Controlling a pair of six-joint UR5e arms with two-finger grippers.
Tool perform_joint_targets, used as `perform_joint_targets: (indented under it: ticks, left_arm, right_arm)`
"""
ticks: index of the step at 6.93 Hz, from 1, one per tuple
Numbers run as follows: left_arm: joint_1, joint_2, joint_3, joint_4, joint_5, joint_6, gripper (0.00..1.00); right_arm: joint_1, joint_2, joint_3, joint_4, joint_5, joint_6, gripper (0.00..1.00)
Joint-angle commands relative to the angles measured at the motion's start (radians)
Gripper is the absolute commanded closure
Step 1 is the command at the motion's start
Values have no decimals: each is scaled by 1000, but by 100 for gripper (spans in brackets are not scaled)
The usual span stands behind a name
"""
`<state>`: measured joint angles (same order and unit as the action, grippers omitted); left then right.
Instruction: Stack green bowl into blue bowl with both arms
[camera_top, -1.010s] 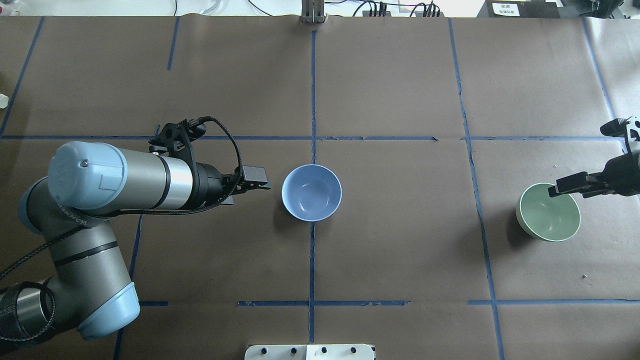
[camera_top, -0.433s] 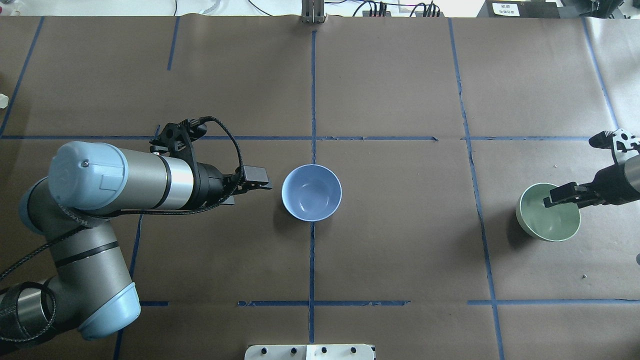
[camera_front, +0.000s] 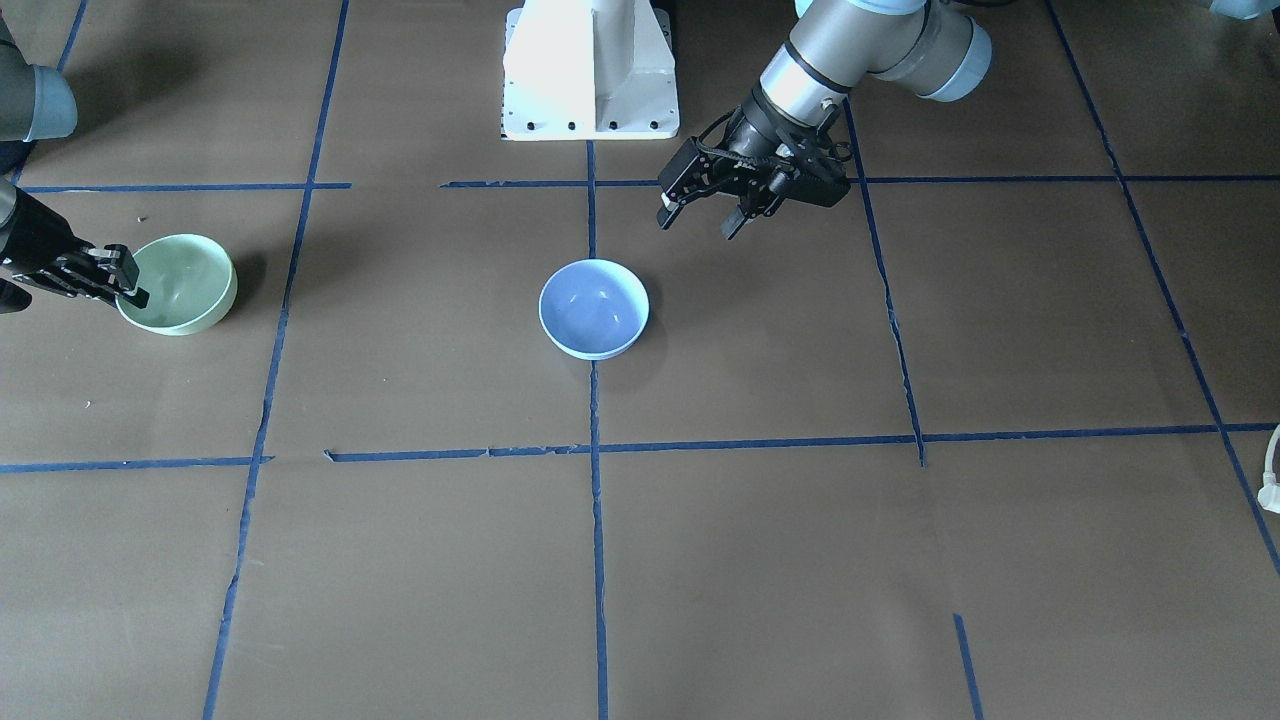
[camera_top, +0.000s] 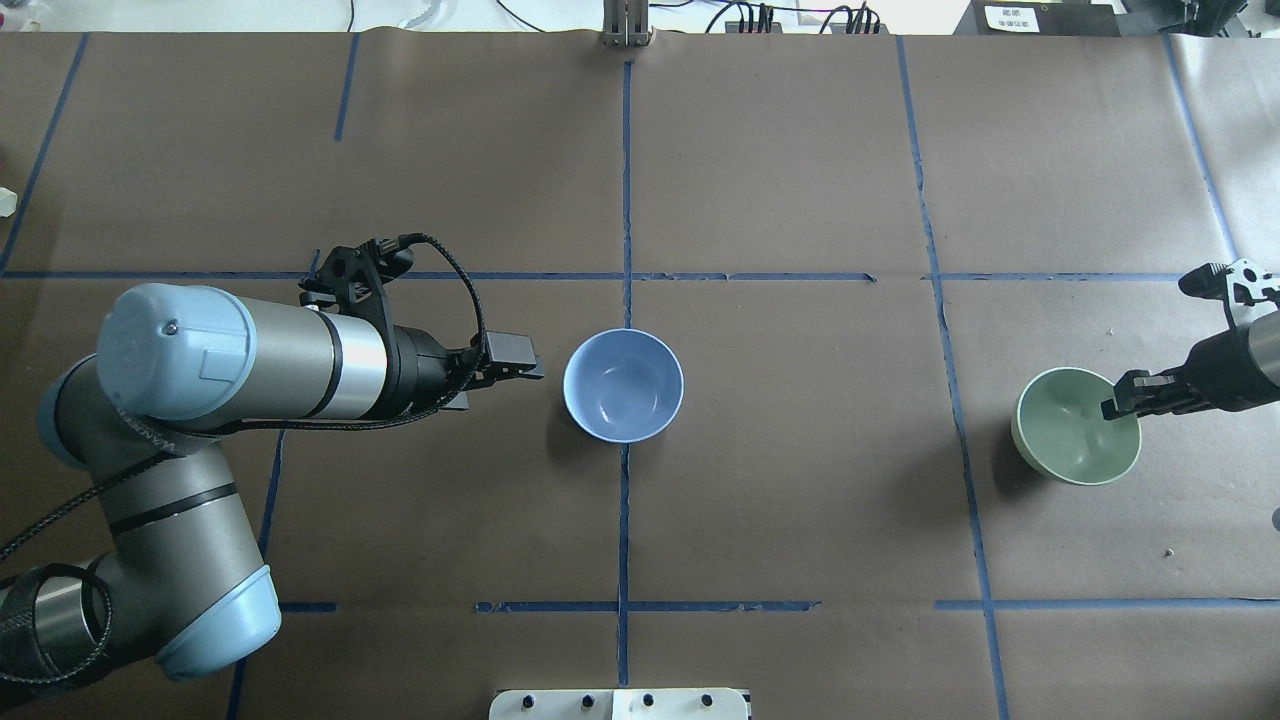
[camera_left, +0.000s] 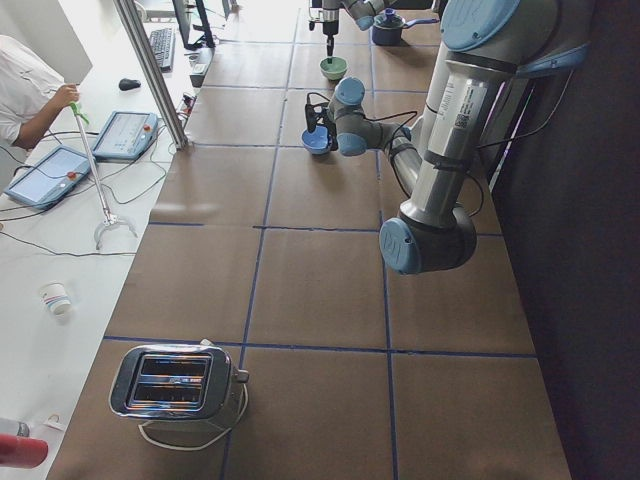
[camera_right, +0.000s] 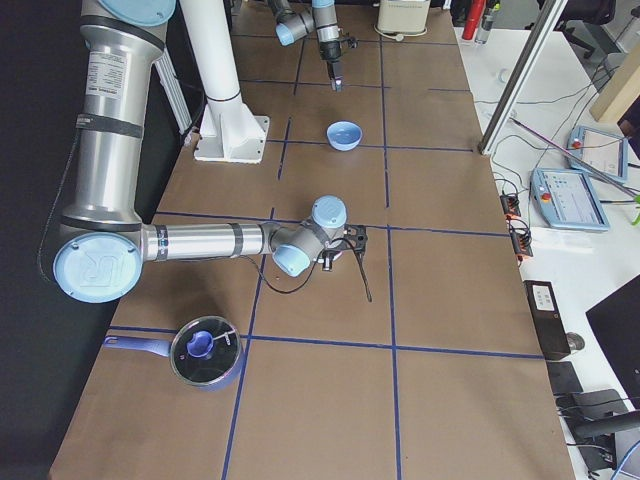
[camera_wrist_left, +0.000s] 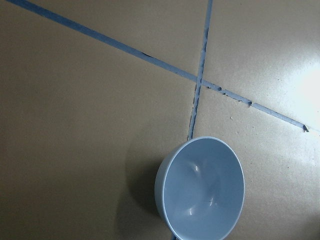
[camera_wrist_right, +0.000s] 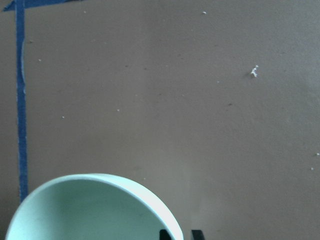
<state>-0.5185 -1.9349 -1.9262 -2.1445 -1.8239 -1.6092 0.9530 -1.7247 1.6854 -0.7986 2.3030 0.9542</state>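
The green bowl (camera_top: 1070, 435) stands at the table's right side; it also shows in the front view (camera_front: 185, 285) and the right wrist view (camera_wrist_right: 90, 210). My right gripper (camera_top: 1122, 398) is at its right rim, one finger inside and one outside, still closing on it. The blue bowl (camera_top: 623, 385) sits upright at the table's centre and also shows in the front view (camera_front: 594, 308) and the left wrist view (camera_wrist_left: 202, 187). My left gripper (camera_front: 697, 222) is open and empty, hovering just left of the blue bowl, apart from it.
The white base pedestal (camera_front: 590, 70) stands at the robot's side of the table. A blue pot with a glass lid (camera_right: 205, 350) sits beyond the right arm. A toaster (camera_left: 175, 380) stands at the far left end. Blue tape lines cross the brown table.
My right gripper came down onto the green bowl's rim, and the bowl has shifted slightly to the left. The left arm and the blue bowl have not moved.
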Motion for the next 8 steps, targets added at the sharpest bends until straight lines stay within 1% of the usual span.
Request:
perform_joint_targets:
  ticks: [1, 2, 3, 4, 5, 6, 7, 8]
  left_arm:
    - [0, 2, 1, 0, 0, 0, 0]
    - [-2, 2, 0, 0, 0, 0, 0]
    - [-3, 4, -2, -1, -2, 0, 0]
    - [-12, 8, -13, -2, -3, 0, 0]
    - [-26, 40, -54, -2, -5, 0, 0]
    - [-31, 100, -101, -3, -5, 2, 0]
    - [-44, 134, -121, -5, -8, 5, 0]
    - [-52, 134, -122, -5, -17, 5, 0]
  right_arm:
    - [-54, 139, 22, 94, 32, 347, 100]
    - [-91, 281, 45, 99, 30, 565, 100]
    - [-124, 374, 46, 99, 16, 686, 100]
    - [-175, 440, 46, 93, -61, 737, 100]
    - [-250, 504, 40, 70, -159, 794, 100]
    - [-316, 558, 36, 18, -247, 805, 100]
    - [-382, 624, 30, -67, -349, 807, 100]
    - [-408, 640, 30, -111, -391, 805, 100]
